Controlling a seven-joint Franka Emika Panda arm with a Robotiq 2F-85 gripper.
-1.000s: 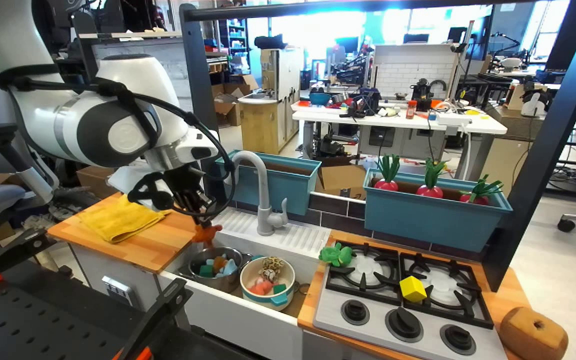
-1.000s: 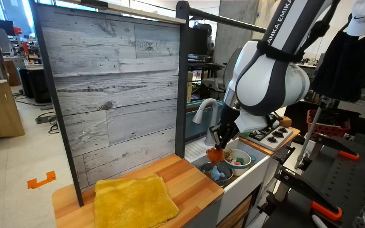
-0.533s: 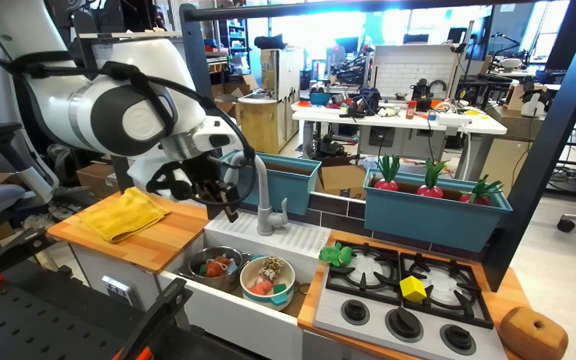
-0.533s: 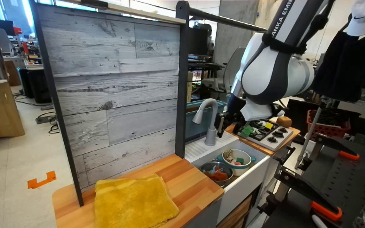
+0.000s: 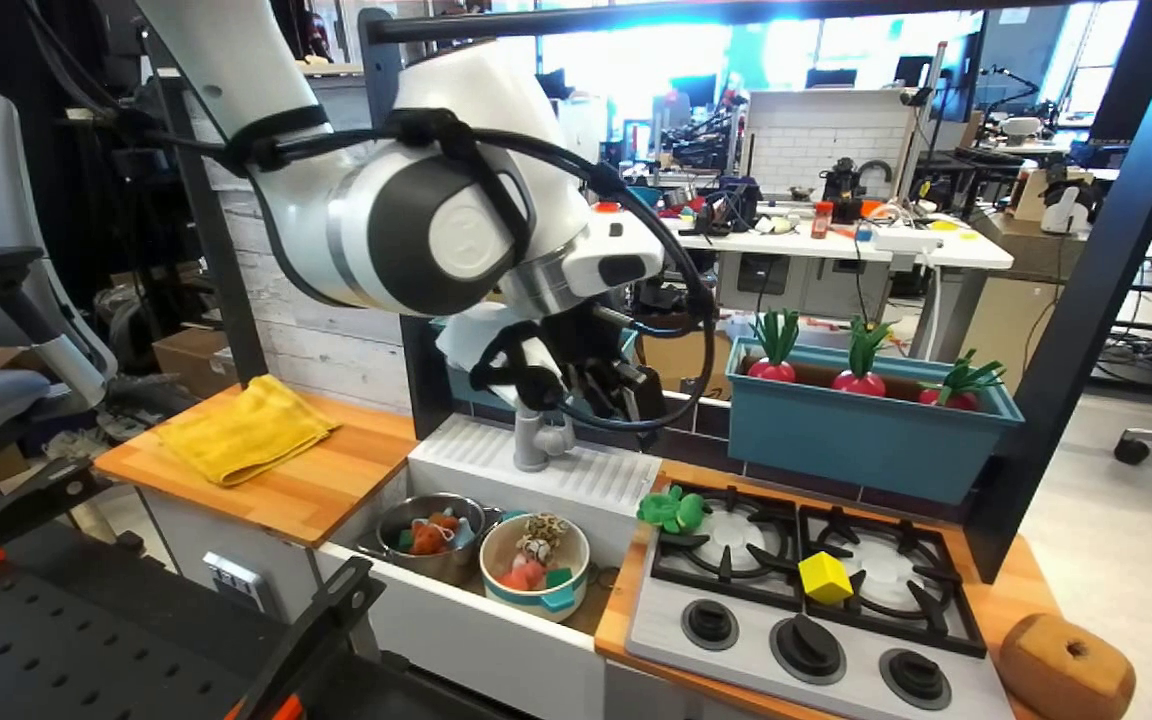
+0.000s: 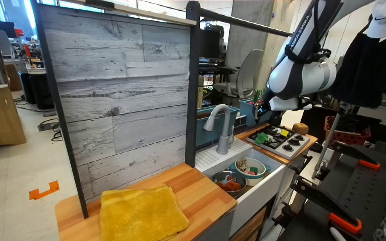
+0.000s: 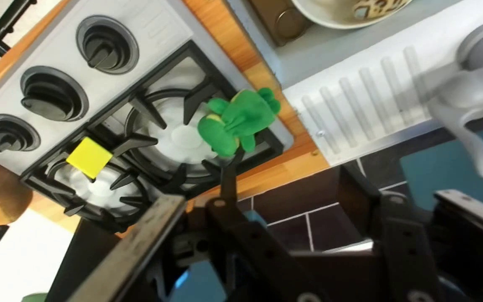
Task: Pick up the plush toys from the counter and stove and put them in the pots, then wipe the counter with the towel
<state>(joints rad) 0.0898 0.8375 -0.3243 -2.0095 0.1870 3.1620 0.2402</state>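
My gripper point(image 5: 648, 412) is open and empty above the counter between faucet and stove. It also shows in an exterior view point(image 6: 257, 113) and the wrist view point(image 7: 286, 174). A green plush toy point(image 7: 241, 121) lies on the stove's corner burner, apart from the fingers. A yellow cube point(image 5: 825, 578) sits on the other burner. The metal pot point(image 5: 436, 568) in the sink holds an orange plush point(image 5: 428, 538) and other toys. The white pot point(image 5: 518, 598) holds a spotted plush point(image 5: 542, 538), a pink toy and a green block. The yellow towel point(image 5: 248, 435) lies folded on the wooden counter point(image 6: 209, 197).
The grey faucet point(image 5: 532, 440) stands behind the sink, close to my gripper. Teal planters point(image 5: 866, 440) line the back; one holds radishes. A brown block-like object point(image 5: 1066, 668) sits beside the stove point(image 5: 661, 622). Black posts point(image 6: 191, 83) and an overhead bar frame the counter.
The orange plush was let go and now lies in the metal pot. My gripper rose and moved from above that pot, past the faucet, toward the stove. The towel has not moved.
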